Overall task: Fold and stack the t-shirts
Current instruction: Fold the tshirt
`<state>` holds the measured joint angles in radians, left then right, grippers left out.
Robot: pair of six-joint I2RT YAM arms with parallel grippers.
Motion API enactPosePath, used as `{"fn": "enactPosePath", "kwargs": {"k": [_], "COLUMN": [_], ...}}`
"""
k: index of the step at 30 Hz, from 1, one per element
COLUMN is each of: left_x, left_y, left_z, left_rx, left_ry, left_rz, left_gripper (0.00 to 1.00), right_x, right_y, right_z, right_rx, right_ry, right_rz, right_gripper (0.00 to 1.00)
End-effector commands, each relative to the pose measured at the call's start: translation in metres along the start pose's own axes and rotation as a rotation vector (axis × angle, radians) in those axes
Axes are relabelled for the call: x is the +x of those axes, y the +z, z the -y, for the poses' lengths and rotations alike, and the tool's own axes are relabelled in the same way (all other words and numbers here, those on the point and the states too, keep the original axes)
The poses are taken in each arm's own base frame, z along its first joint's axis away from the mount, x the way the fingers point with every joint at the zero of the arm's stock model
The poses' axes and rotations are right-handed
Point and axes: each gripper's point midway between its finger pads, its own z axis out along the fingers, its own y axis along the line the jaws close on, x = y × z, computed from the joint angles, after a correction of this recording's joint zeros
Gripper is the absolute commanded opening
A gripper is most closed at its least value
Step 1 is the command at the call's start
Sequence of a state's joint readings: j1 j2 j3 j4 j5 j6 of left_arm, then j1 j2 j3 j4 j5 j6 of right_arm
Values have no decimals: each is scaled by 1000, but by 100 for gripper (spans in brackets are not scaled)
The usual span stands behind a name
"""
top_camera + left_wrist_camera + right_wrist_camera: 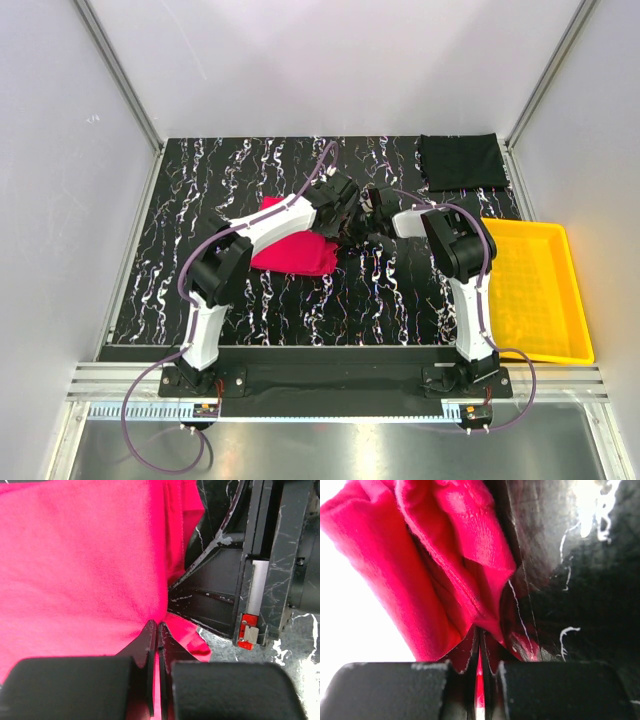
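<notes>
A crimson-red t-shirt lies bunched on the tabletop near the middle, partly under the left arm. My left gripper is shut on its edge; the left wrist view shows red cloth pinched between the closed tips. Facing it from the right, my right gripper is also shut on the red t-shirt, whose folds rise from the closed tips. A black t-shirt lies folded flat at the back right corner.
A yellow plastic tray stands at the right edge of the black white-veined tabletop. Grey walls with metal posts enclose the table on three sides. The two wrists are close together, almost touching.
</notes>
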<state>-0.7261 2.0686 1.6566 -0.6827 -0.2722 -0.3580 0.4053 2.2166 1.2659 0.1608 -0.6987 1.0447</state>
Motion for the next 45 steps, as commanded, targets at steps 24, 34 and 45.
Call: {"fn": "enactPosePath", "kwargs": {"k": [24, 34, 45], "left_x": [-37, -26, -38], "left_y": [-17, -16, -114], "left_z": [35, 30, 18], "left_rx": [167, 243, 536], "left_ry": [-27, -6, -71], "left_rz": [34, -19, 131], "left_gripper": [6, 31, 43], "right_x": [-3, -16, -51], "right_y": [3, -25, -107], "right_z": [42, 11, -8], "right_rx": [189, 223, 221], "right_ry": [-14, -118, -143], "right_rz": [67, 107, 171], "right_gripper": [7, 11, 17]}}
